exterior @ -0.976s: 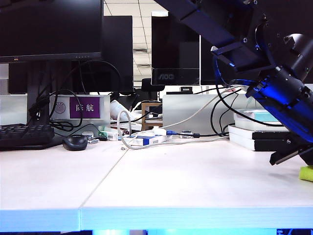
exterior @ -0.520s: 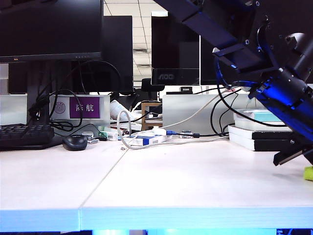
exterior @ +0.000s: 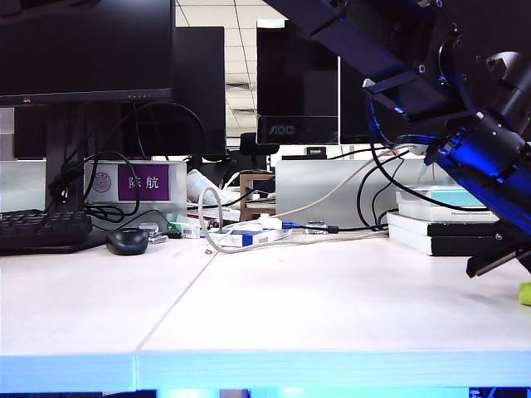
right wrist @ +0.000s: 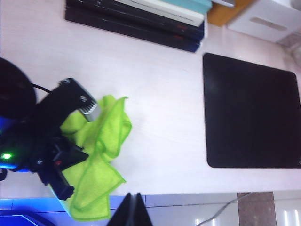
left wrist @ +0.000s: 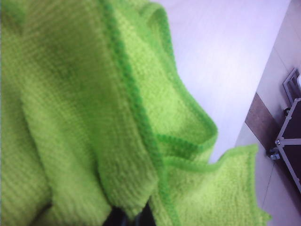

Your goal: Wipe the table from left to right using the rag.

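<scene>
In the exterior view the rag [exterior: 525, 293] is cut off by the frame edge, only a small yellow-green sliver showing beside the dark arm. In the left wrist view the cloth fills much of the frame and hides the left gripper [left wrist: 129, 217], whose dark tips barely peek out. The right gripper [right wrist: 133, 209] is cropped at the frame edge.
</scene>
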